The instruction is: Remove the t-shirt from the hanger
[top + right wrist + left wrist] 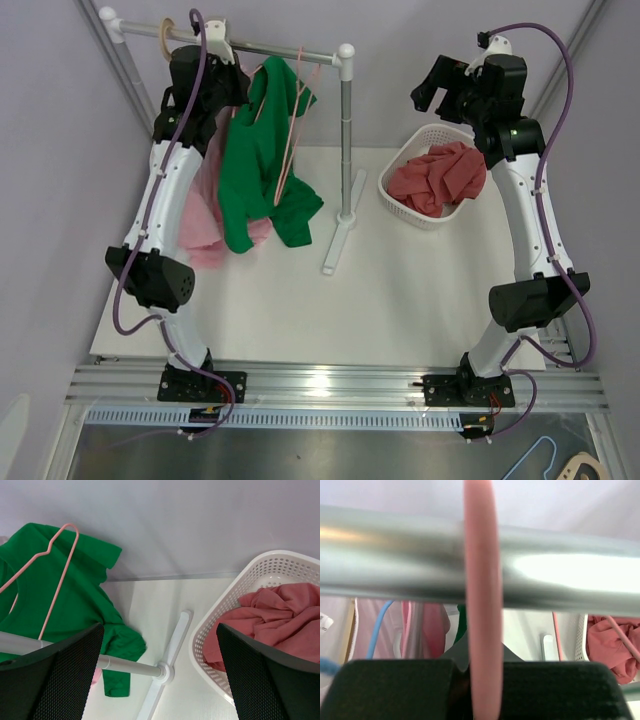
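While the left gripper (pixel 481 687) sits up at the rail (pixel 262 45), its fingers are pressed together on the hook of a pink hanger (pixel 482 595), which loops over the bar. Below it, partly behind the left arm, hangs a pink garment (pixel 205 235). Just to its right the green t-shirt (pixel 255 165) droops from the rail, bunched and lopsided. A thin pink hanger frame (pixel 291 125) lies against the shirt; I cannot tell whether it belongs to the gripped hook. Further right, a white basket (pixel 392 190) on the surface (pixel 380 290) holds red cloth (pixel 440 175). The right gripper (pixel 160 675) hovers near the basket, jaws wide, holding nothing.

Judgement: the step in hand is securing the hanger at its hook. The next move calls for lifting the hook clear of the rail, or steadying it, while the right arm crosses over to take the fabric and draw it off. The shirt is not yet free.
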Tool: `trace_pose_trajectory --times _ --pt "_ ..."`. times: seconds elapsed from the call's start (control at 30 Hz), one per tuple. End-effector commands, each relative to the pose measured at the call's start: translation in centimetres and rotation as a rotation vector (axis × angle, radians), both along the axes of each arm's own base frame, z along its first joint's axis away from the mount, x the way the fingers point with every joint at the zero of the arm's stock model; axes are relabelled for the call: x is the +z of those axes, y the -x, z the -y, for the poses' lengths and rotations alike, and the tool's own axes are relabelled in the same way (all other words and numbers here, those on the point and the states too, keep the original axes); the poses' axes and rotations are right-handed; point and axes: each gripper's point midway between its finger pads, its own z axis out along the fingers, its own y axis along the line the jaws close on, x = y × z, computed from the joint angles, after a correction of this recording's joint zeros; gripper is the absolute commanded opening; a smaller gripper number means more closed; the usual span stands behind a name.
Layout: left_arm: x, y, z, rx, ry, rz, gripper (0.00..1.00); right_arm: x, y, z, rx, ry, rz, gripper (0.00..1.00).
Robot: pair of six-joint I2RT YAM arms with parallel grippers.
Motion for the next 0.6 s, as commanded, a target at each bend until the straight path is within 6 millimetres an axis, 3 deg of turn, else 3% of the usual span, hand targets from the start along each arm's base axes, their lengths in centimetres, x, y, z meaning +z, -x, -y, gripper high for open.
trace_pose_trajectory --times 0.0,0.07,0.1,0.17,0.2,0.27,0.33,0.4,0.43,0.5,0.53,0.57 --pt "7.0 2.9 -0.5 -0.002 0.033 0.161 0.01 1.7 0.9 -0.7 0.034 -0.011 0.040 1.00" --pt "8.4 3.7 -0.2 -0.007 0.032 0.187 0.01 1.6 1.0 -1.0 0.043 -0.006 0.035 1.00" --pt "10.6 4.7 -0.3 -0.007 0.040 0.231 0.01 1.5 1.1 -1.1 0.046 -0.005 0.034 0.99" --pt "11.5 5.1 -0.1 -0.011 0.038 0.244 0.01 1.4 1.2 -1.2 0.051 -0.005 0.029 0.99" --pt "13.4 6.1 -0.2 -0.010 0.045 0.280 0.01 1.4 1.3 -1.2 0.052 -0.006 0.029 0.99" --pt "14.7 7.2 -0.2 -0.008 0.042 0.304 0.01 1.3 1.5 -1.4 0.060 -0.005 0.025 1.00" --pt "14.2 7.8 0.0 0.014 0.029 0.286 0.01 1.3 1.9 -1.7 0.071 -0.006 0.021 0.99" --pt "15.0 9.3 -0.8 0.076 0.016 0.301 0.01 1.1 2.5 -2.7 0.119 0.003 0.016 0.99" --pt "13.2 9.1 -1.0 0.107 0.000 0.257 0.01 1.6 3.6 -4.3 0.177 0.011 0.033 1.00" --pt "13.7 10.9 -1.9 0.155 0.024 0.259 0.01 1.8 5.3 -6.6 0.265 0.062 0.057 0.99" --pt "12.4 11.0 -2.2 0.196 0.027 0.224 0.01 0.9 6.3 -7.9 0.308 0.086 0.048 0.99" --pt "10.9 11.2 -2.4 0.219 0.039 0.178 0.01 2.2 8.7 -10.2 0.378 0.091 0.097 0.99"
